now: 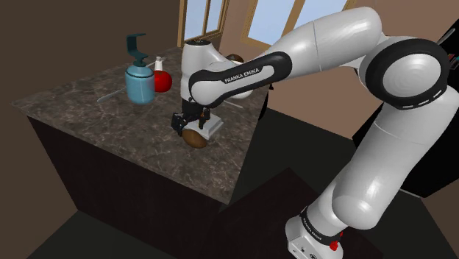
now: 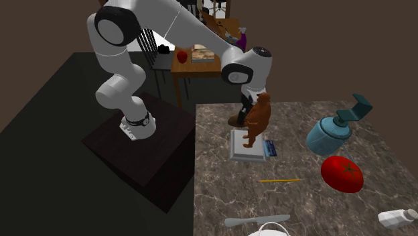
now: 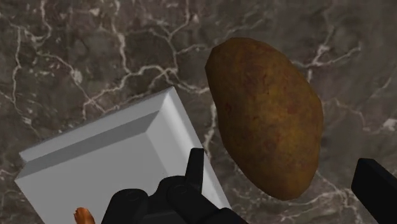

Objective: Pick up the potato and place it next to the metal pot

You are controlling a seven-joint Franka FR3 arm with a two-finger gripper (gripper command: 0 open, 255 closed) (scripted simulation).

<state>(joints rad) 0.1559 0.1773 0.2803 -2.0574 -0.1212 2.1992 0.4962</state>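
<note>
The gripper hung low over the dark marbled worktop with its fingers spread wide. The brown potato lay on the worktop between them, and neither finger touched it. It sat near the edge on the stand's side, just beside a white tray that carried a brown toy animal. The pot stood at another edge, well apart from the potato, with a knife just beside it.
</note>
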